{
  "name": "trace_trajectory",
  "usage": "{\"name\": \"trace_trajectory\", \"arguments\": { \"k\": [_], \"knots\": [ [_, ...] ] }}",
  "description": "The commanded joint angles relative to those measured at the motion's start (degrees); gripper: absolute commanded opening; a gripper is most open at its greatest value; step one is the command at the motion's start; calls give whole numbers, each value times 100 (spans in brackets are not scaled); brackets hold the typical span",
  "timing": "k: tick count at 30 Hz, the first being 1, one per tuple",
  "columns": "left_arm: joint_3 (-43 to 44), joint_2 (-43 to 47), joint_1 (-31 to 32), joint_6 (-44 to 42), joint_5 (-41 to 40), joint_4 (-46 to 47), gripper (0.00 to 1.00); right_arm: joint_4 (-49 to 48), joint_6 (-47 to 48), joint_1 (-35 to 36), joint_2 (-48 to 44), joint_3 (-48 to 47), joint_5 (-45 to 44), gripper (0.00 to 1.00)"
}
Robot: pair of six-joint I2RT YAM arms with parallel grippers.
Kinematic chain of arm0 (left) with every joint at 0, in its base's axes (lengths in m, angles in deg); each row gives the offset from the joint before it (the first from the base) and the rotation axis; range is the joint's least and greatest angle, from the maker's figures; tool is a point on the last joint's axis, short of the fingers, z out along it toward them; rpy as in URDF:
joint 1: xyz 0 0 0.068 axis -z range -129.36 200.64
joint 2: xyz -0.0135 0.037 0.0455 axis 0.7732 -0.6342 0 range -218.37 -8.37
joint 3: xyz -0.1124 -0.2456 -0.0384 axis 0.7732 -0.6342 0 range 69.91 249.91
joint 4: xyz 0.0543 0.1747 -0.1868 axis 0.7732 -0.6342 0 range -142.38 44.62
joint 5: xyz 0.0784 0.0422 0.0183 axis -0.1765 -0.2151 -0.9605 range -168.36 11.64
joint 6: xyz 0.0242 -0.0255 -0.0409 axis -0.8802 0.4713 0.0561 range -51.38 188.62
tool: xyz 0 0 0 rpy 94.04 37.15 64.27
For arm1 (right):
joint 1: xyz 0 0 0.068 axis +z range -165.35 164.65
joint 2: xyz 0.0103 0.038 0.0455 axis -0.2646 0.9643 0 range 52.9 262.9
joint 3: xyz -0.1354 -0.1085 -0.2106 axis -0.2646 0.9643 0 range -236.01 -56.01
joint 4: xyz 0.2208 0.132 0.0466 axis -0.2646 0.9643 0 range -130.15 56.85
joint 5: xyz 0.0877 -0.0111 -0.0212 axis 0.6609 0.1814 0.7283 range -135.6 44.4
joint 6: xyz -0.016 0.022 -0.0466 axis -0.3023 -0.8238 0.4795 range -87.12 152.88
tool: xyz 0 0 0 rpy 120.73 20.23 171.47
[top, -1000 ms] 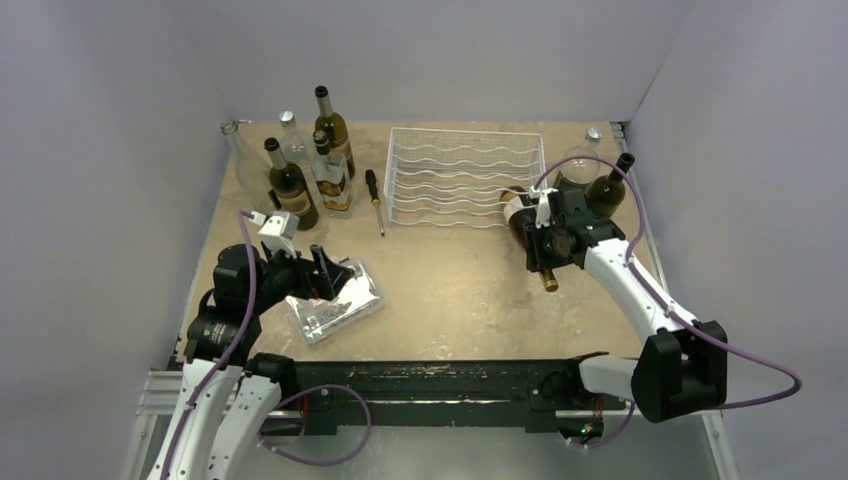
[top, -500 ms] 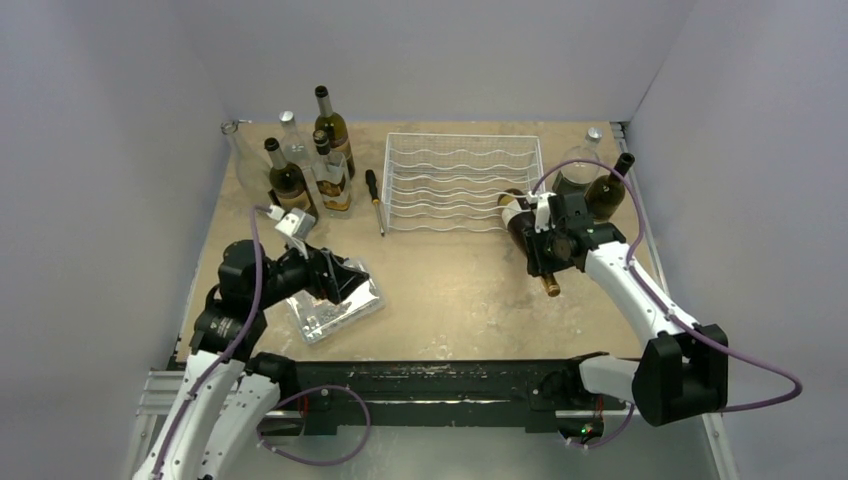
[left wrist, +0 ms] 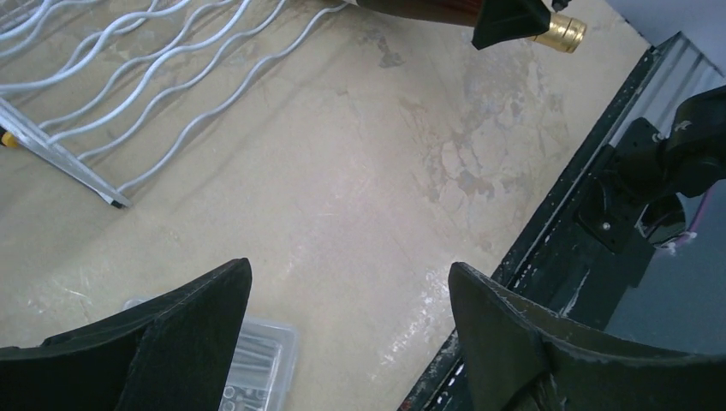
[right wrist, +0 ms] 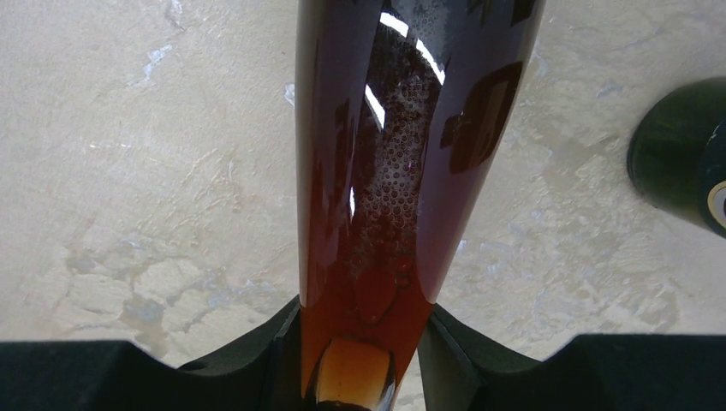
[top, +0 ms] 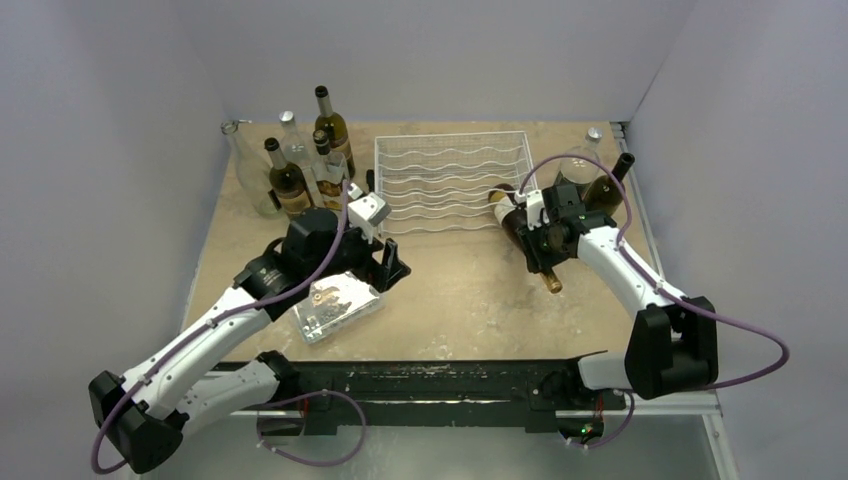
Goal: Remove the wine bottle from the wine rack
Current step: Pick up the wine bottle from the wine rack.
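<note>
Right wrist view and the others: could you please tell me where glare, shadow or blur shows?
Right wrist view: white glare streaks on the wine bottle, its neck near the lens slightly soft. Left wrist view: the left end effector's fingers are dark silhouettes; the wine rack is sharp. Top external view: even light, faint shadows.

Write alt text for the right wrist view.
A dark brown wine bottle runs up the middle, its narrow end clamped in the right tool. Behind it is mottled beige tabletop, with part of a green bottle at the right edge.
</note>
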Motion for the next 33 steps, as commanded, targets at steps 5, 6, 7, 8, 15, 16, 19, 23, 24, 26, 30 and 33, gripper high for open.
{"name": "trace_trajectory", "arguments": {
  "k": [5,6,7,8,15,16,19,23,24,26,30,33],
  "knots": [
    [481,-930,423,-1721,-451,855,85,-101,1405,98,-41,-48,495,0],
    [553,-1116,461,-1944,-528,903,85,-143,1445,97,-46,11,439,0],
    [650,-1296,503,-2195,-574,973,85,-189,1459,99,-60,79,402,0],
    [730,-1494,537,-2445,-630,1053,85,-281,1460,99,-79,178,358,0],
    [1773,-3009,658,-4147,-668,946,84,-566,1403,94,-166,328,193,0],
    [1926,-3222,652,-4313,-685,879,83,-592,1379,92,-168,324,201,0],
    [2378,-3796,650,-4728,-745,789,83,-610,1325,93,-176,291,266,0],
    [2901,-4571,601,-5035,-956,644,82,-611,1280,88,-225,303,330,0],
    [3001,-4713,593,-5076,-1078,656,81,-619,1274,84,-255,323,341,0],
    [3157,-4951,576,-5145,-1245,672,81,-619,1275,84,-328,356,352,0],
    [3390,-5345,523,-5125,-1473,703,79,-619,1286,51,-454,428,369,0],
    [3532,-5539,499,-5063,-1778,708,77,-606,1322,37,-520,449,355,0]
  ]
}}
